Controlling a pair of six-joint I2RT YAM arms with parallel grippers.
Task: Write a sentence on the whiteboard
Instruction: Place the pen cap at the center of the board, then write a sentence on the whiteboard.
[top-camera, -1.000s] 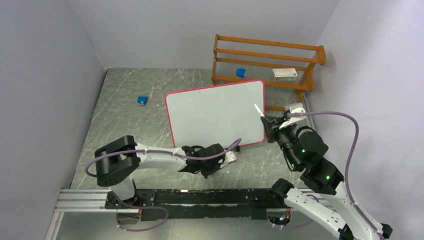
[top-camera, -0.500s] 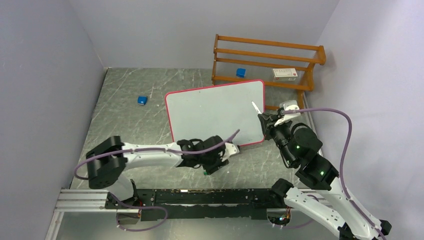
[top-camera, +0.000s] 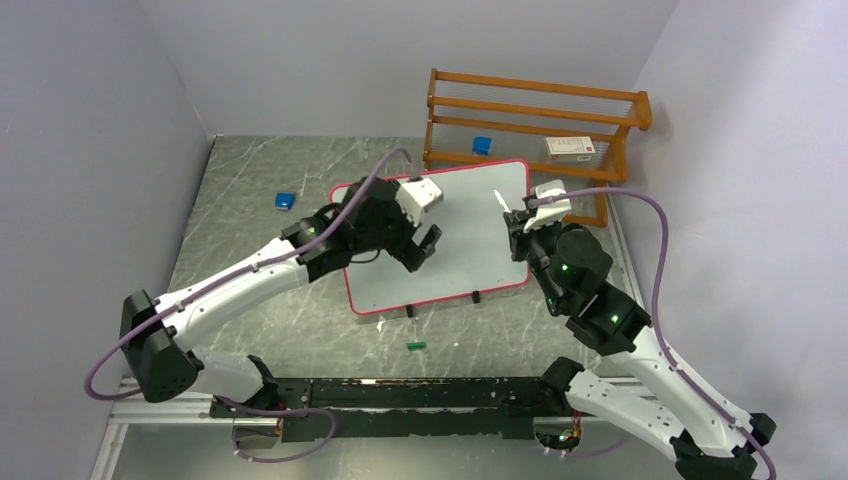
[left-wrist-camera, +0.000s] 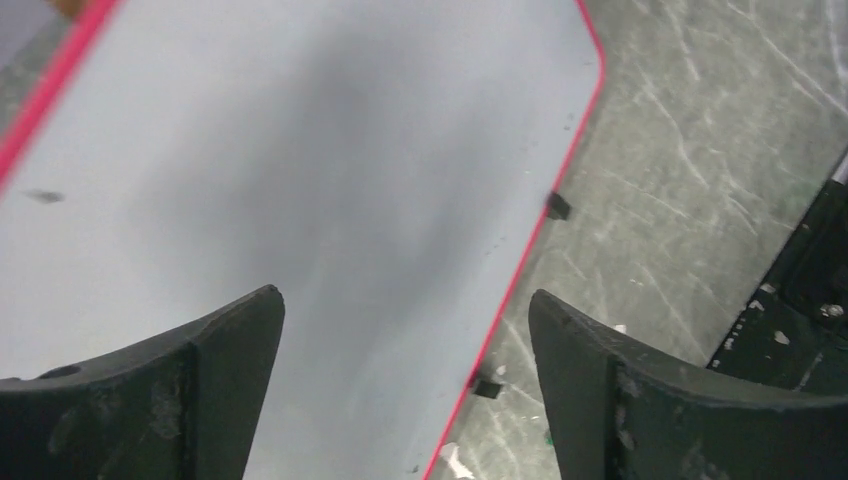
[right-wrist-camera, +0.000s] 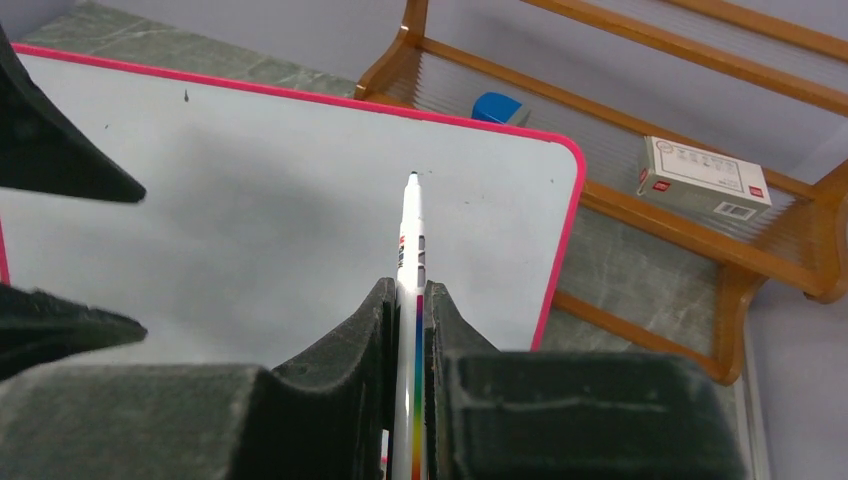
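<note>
Top external shows one large white, pink-rimmed whiteboard (top-camera: 465, 262), two small blue blocks (top-camera: 285, 200), and one white marker pen (top-camera: 499, 203) clamped in the right gripper (top-camera: 520, 222). The left gripper (top-camera: 421, 251) hangs wide open and empty.

Soft even light; blurry grey shadows fall across the whiteboard (left-wrist-camera: 300, 150).

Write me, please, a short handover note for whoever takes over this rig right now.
The left gripper is open and empty, hovering over the large white, pink-rimmed whiteboard.
The right gripper is shut on a white marker pen with a rainbow stripe. Its tip is over the board's far right part; contact is unclear.
The board lies on the grey table and is blank.
A small green piece, perhaps the pen's cap, lies near the board's front edge.
Done: pen in hand. Left: the whole sentence.
</note>
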